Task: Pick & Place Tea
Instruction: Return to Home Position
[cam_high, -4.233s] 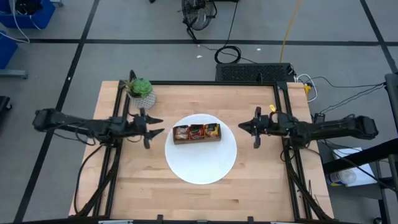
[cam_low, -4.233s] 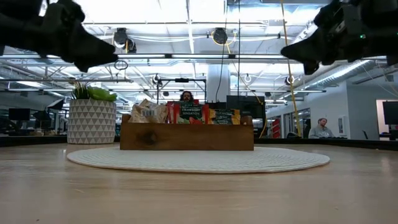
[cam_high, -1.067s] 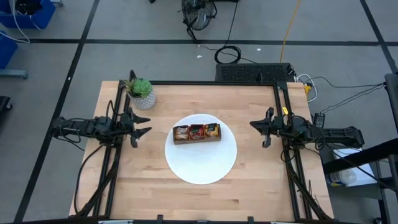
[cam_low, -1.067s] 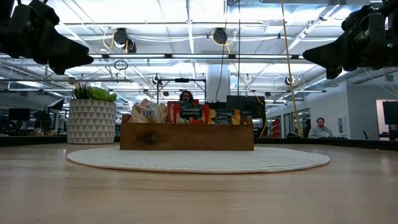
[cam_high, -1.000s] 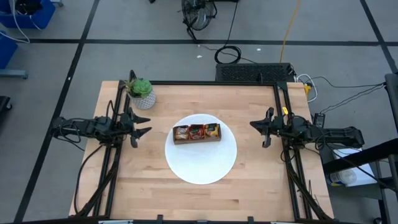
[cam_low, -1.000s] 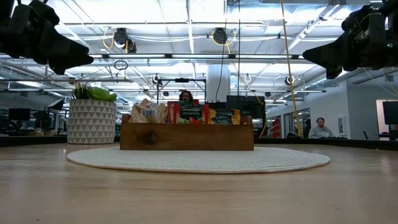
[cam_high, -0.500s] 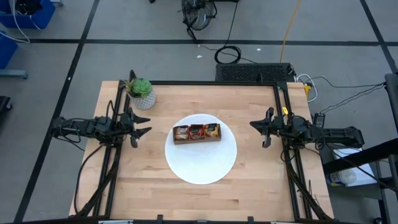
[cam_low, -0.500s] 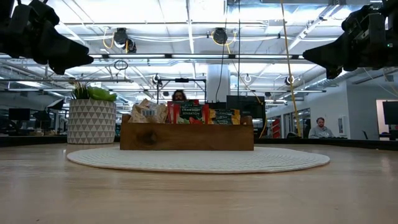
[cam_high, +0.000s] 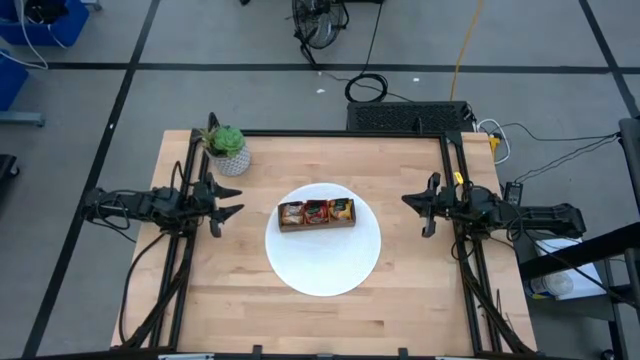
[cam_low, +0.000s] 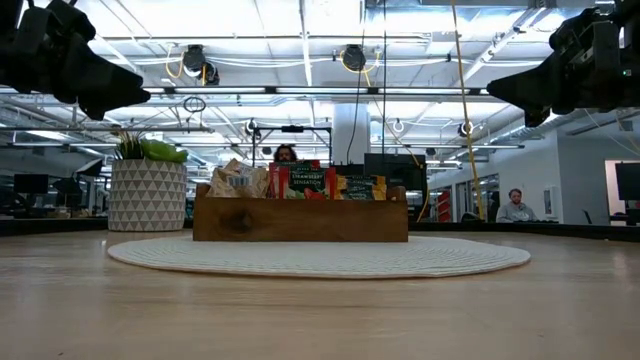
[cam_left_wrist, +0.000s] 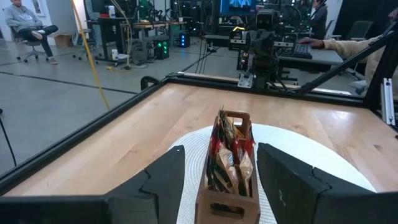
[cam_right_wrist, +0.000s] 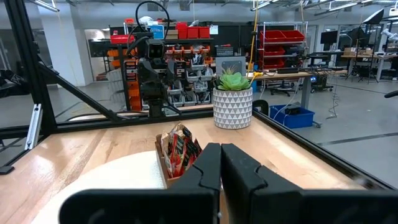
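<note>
Upright tea (cam_low: 305, 182) in tray (cam_low: 300, 222); left gripper (cam_left_wrist: 219, 149) jaws spread, right gripper (cam_right_wrist: 221, 147) jaws together

The left gripper (cam_left_wrist: 221, 149) is holding its fingers wide apart, framing the wooden tray (cam_left_wrist: 225, 202) sitting on the white plate (cam_left_wrist: 298, 149). Tea sachets (cam_left_wrist: 227, 158), seemingly red and brown, are standing inside it.

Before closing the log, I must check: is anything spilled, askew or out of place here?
Nothing stands out. The tea sachets stand inside the wooden tray on the white plate; none lies loose on the table. Only the pale sachets at one end lean slightly unevenly.
</note>
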